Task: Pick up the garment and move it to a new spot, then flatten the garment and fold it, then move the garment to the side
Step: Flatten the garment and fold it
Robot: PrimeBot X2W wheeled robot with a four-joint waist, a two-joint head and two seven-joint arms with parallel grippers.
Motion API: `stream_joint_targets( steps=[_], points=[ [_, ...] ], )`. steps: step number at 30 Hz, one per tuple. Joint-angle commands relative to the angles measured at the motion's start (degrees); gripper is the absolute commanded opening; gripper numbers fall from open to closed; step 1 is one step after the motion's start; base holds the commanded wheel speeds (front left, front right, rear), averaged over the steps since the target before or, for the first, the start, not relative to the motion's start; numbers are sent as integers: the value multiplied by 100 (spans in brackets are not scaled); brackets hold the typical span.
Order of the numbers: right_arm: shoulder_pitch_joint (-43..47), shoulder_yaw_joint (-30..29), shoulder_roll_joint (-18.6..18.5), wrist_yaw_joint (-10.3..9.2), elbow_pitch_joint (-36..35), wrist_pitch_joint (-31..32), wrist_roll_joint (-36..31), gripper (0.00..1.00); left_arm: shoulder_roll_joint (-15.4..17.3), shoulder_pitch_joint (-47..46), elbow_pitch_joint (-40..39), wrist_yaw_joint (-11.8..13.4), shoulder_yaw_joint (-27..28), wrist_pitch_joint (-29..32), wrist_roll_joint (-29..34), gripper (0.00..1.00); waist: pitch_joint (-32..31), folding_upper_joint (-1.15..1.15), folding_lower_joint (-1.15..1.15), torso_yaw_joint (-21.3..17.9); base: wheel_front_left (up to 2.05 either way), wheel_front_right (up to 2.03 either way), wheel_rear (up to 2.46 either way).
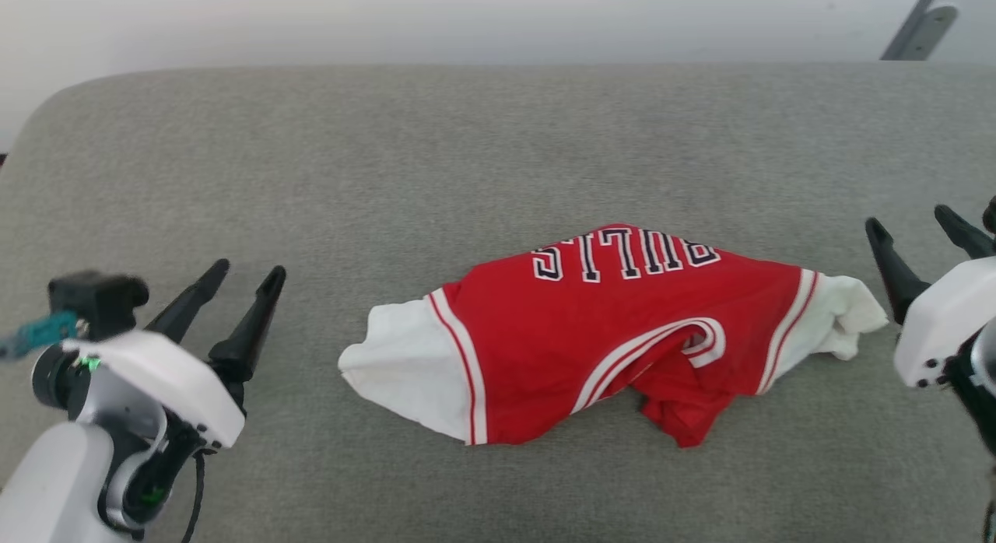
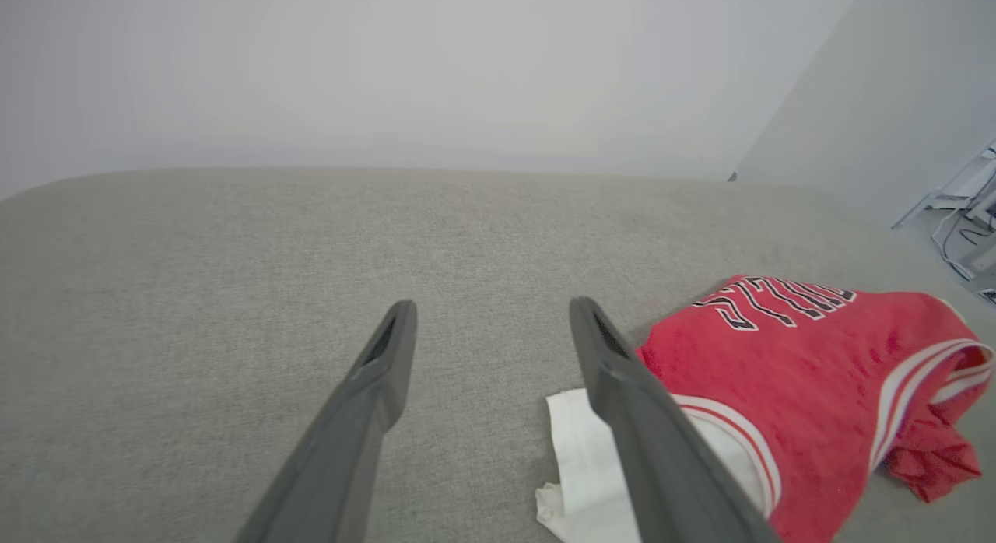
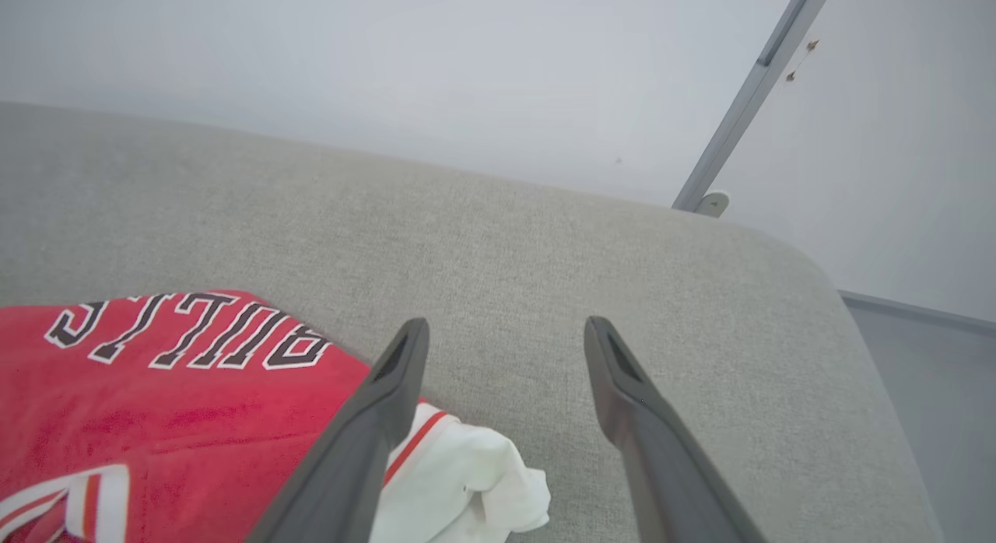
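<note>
Two sets of fingers spread wide, both empty: left gripper (image 1: pixel 249 269) and right gripper (image 1: pixel 909 218) flank the crumpled garment (image 1: pixel 607 333), lying lettering-up on the grey cushion (image 1: pixel 467 154).

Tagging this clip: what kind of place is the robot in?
Probably a bare indoor room, maybe a lab: grey upholstered surface like a sofa seat, plain white wall behind, the garment lying on it.

- From the head we look forward and down across the grey cushion (image 1: pixel 498 138), with the garment (image 1: pixel 607 333) mid-frame.
- Our left wrist view runs low along the left end effector (image 2: pixel 492 304), garment at lower right.
- Our right wrist view, along the right end effector (image 3: pixel 506 322), shares it at lower left.
</note>
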Motion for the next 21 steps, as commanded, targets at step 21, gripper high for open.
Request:
stream_joint_targets(
  steps=[21],
  points=[
    [418, -103, 1595, -1, -555, -1661, -1065, 100, 34, -1627, 1191, 796, -1240, 4486, -957, 100, -27, 0, 0, -812, 0, 0, 0]
  ],
)
